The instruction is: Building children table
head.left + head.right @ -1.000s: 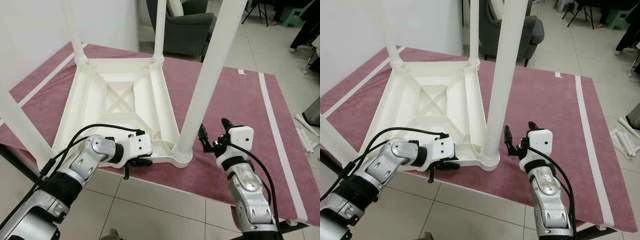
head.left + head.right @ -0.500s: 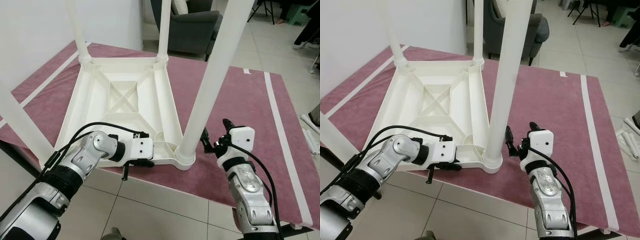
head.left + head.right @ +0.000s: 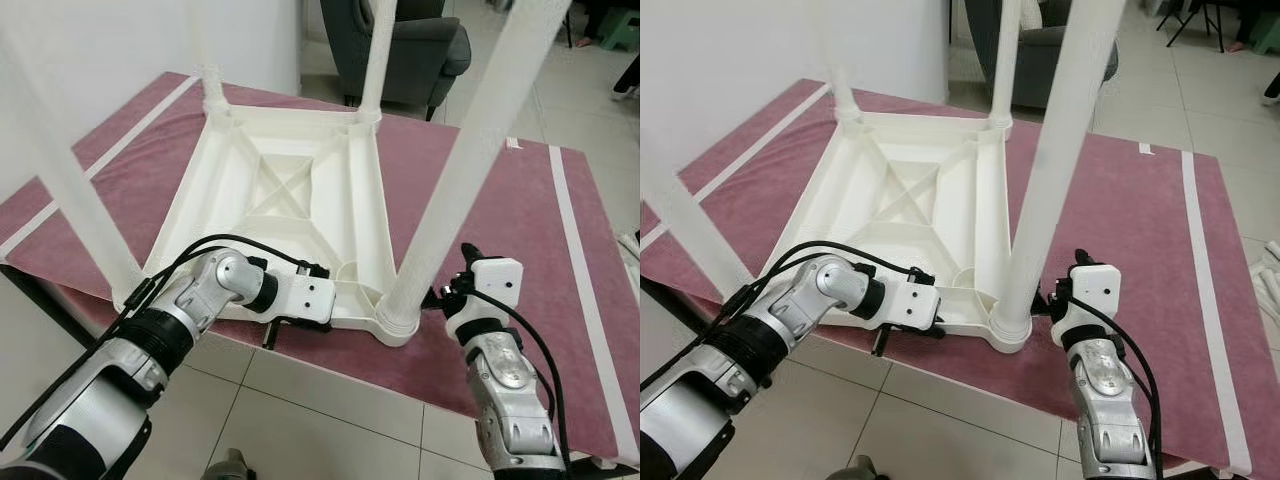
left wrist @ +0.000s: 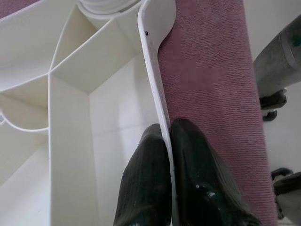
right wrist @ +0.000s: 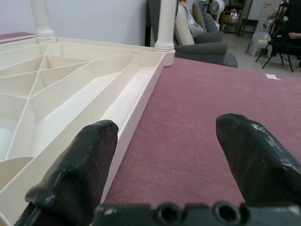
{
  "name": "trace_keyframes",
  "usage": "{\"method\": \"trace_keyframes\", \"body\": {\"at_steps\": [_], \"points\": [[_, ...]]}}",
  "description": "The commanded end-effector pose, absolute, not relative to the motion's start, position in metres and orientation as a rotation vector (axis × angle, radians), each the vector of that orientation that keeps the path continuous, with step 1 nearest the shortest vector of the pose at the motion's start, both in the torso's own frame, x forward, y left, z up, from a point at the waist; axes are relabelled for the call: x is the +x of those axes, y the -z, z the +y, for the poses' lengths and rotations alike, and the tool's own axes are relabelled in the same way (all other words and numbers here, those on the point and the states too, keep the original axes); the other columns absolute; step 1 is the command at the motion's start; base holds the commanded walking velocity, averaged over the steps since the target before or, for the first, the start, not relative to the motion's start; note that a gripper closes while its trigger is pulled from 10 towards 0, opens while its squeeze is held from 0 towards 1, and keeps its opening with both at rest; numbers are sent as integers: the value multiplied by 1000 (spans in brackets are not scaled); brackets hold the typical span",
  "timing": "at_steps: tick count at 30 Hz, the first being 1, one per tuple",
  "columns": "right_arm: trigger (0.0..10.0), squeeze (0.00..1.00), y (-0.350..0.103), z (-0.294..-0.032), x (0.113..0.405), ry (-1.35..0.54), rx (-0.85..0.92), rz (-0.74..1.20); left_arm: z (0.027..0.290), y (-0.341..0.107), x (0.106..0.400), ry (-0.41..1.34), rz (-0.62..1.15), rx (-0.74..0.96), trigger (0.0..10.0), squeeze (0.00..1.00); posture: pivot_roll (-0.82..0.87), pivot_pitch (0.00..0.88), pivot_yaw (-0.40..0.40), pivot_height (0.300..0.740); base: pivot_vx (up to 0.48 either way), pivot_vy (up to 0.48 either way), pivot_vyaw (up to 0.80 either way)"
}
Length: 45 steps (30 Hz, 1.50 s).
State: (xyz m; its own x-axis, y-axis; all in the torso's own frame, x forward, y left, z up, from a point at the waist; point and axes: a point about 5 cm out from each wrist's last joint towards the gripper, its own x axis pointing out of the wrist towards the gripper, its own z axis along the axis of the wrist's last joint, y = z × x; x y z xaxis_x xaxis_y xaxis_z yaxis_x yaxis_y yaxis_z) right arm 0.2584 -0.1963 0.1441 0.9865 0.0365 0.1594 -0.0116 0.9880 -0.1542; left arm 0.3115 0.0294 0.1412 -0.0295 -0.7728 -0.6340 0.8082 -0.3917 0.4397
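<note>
I see one upturned white plastic children's table (image 3: 300,200) on the maroon mat (image 3: 500,220), with four white legs pointing up. My left gripper (image 4: 168,155) is clamped on the table's near rim. My right gripper (image 5: 164,165) sits spread apart, holding nothing, beside the near-right leg (image 3: 455,190).

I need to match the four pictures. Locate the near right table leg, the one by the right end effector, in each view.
Left eye view: near right table leg, slanting up from its socket, lower centre-right.
Right eye view: same leg, centre-right.
Left wrist view: just its socket base at the top edge.
Right wrist view: not in it.
Shared landmark: the maroon mat.
</note>
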Motion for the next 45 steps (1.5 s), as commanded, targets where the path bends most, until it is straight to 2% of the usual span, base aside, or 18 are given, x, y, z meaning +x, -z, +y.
{"method": "trace_keyframes", "body": {"at_steps": [1,6,9,10,11,13,14,21,22,26,30,33,35,40,45], "points": [[10000,0,-139,-187,257,-62,-137,-141,-3,-184,304,1716,-301,1130,0,0,12,0,38,740,0,0,0],[10000,0,-138,-187,254,-51,-137,-138,-8,-181,306,1715,-300,1146,0,0,0,0,51,740,0,0,0],[10000,0,-138,-188,252,-42,-138,-139,-13,-176,310,1645,-274,1113,0,0,-5,0,57,740,0,0,0],[10000,0,-138,-188,252,-39,-139,-140,-16,-174,314,1601,-260,1082,4392,0,-6,0,58,740,0,0,0],[10000,0,-139,-188,251,-37,-140,-141,-18,-173,317,1557,-254,1048,10000,0,-8,0,60,740,0,0,0],[10000,0,-141,-189,250,-34,-144,-146,-20,-171,320,1513,-233,1003,10000,0,-9,0,61,740,0,0,0],[10000,0,-146,-191,250,-29,-152,-159,-19,-167,323,1470,-203,946,10000,1000,-9,0,60,740,0,0,0],[10000,0,-162,-201,247,-29,-183,-190,-8,-162,325,1435,-192,897,10000,1000,-11,0,55,740,0,0,0],[10000,0,-164,-204,246,-29,-193,-193,-5,-164,327,1422,-189,873,10000,0,-16,0,58,740,0,0,0],[10000,0,-168,-207,244,-27,-205,-199,0,-167,329,1401,-186,828,10000,0,-17,0,59,740,0,0,0],[10000,0,-173,-209,236,-71,-218,-186,19,-173,331,1373,-192,725,10000,0,-44,0,72,740,0,0,0],[10000,0,-166,-200,210,-302,-272,-78,59,-174,322,1330,-193,640,10000,0,-72,0,86,740,0,0,0],[10000,0,-163,-200,203,-342,-282,-46,68,-174,318,1325,-191,615,10000,0,-77,0,89,740,0,0,0],[10000,0,-155,-211,185,-412,-308,51,86,-174,304,1315,-168,574,10000,0,-75,0,87,740,0,0,0],[10000,0,-162,-209,183,-512,-292,67,86,-163,292,1375,-118,594,10000,0,-66,0,78,740,0,0,0]]}}
